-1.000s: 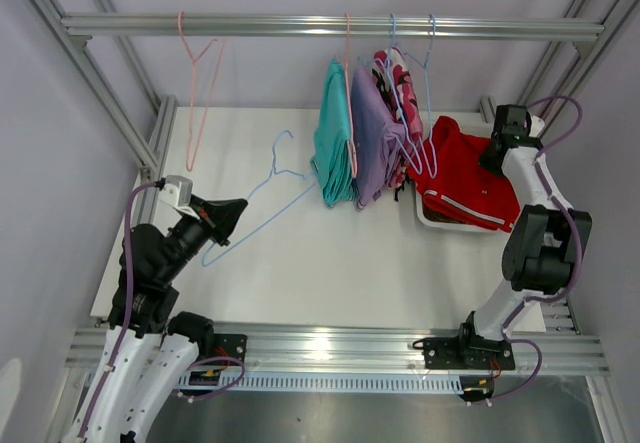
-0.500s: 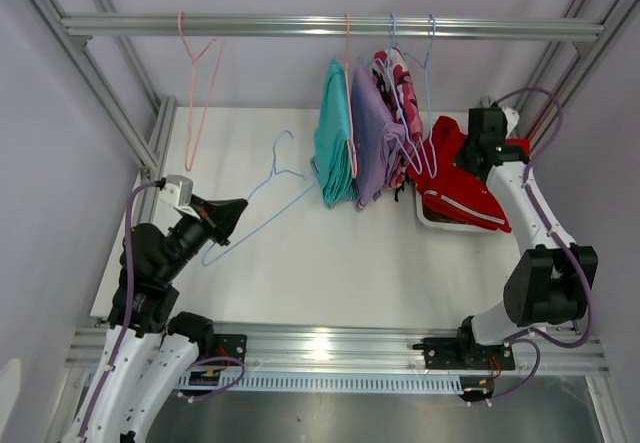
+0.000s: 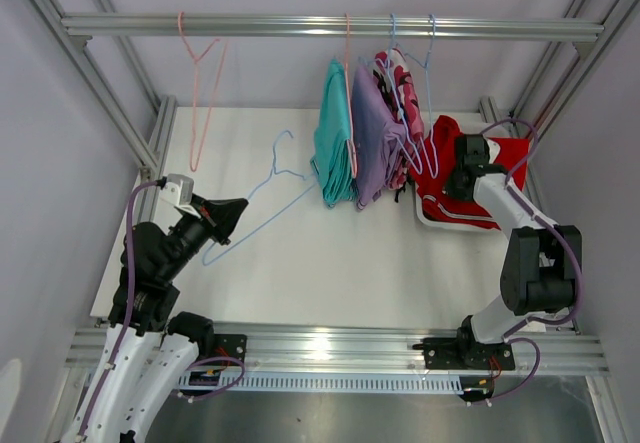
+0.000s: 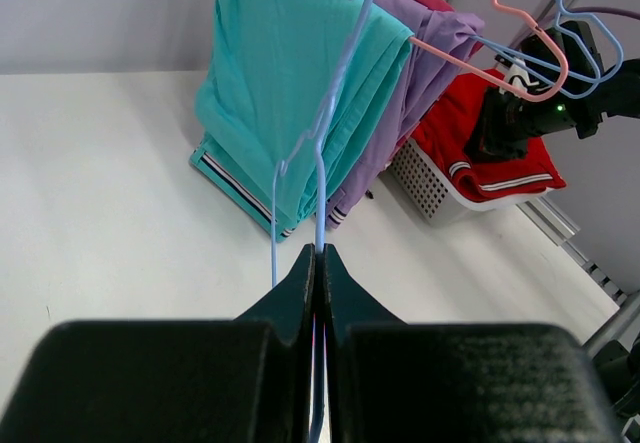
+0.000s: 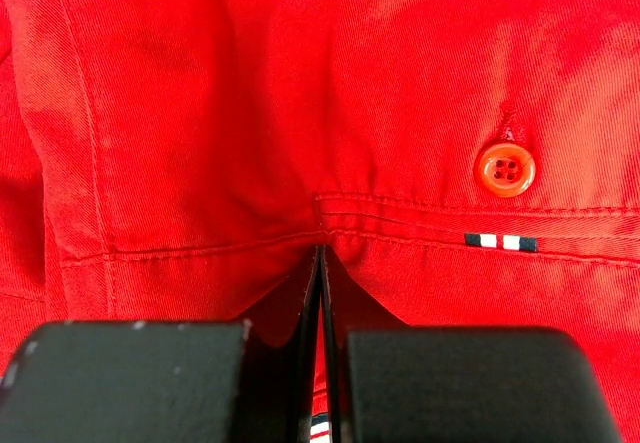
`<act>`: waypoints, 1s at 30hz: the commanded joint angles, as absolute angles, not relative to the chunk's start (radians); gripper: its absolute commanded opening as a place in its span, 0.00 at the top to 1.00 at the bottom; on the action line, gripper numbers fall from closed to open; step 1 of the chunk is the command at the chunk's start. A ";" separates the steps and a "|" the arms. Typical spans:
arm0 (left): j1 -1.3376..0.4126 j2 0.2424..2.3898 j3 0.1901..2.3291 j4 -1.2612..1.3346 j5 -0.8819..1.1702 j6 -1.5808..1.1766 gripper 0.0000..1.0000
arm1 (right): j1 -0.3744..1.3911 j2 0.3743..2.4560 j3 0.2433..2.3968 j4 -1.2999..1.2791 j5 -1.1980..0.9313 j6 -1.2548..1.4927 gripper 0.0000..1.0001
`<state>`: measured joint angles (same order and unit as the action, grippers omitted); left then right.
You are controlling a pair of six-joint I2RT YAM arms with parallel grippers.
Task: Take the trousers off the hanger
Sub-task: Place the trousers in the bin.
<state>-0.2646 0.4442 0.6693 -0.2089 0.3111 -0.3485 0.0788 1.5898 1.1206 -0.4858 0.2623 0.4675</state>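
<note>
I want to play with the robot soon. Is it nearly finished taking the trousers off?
Not yet. Done: the red trousers lie in the white basket, and the left claw holds a bare blue hanger. In hand: the right claw is pinching the red trousers. Left: the teal pair, the lilac pair and the camouflage pair hang on the rail.

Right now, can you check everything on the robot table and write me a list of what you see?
Surface: white table, nothing spilled seen.
Job's things: teal trousers, lilac trousers and pink camouflage trousers hang on hangers from the rail; red trousers lie in the white basket.
Clutter: empty pink hanger on the rail.
Grippers: left gripper shut on a blue hanger; right gripper shut on the red trousers.
Cables: purple cables loop along both arms.
Surroundings: metal frame, plain grey walls.
</note>
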 commanded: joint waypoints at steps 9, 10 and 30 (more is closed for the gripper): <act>-0.270 0.437 0.706 -0.178 0.284 -0.360 0.99 | 0.071 1.490 1.314 -0.643 0.262 0.451 0.95; -0.270 0.434 0.706 -0.179 0.282 -0.362 0.99 | 0.068 1.485 1.325 -0.650 0.264 0.449 0.95; -0.270 0.426 0.704 -0.176 0.285 -0.362 0.99 | -0.078 1.766 1.200 -0.442 0.170 0.445 1.00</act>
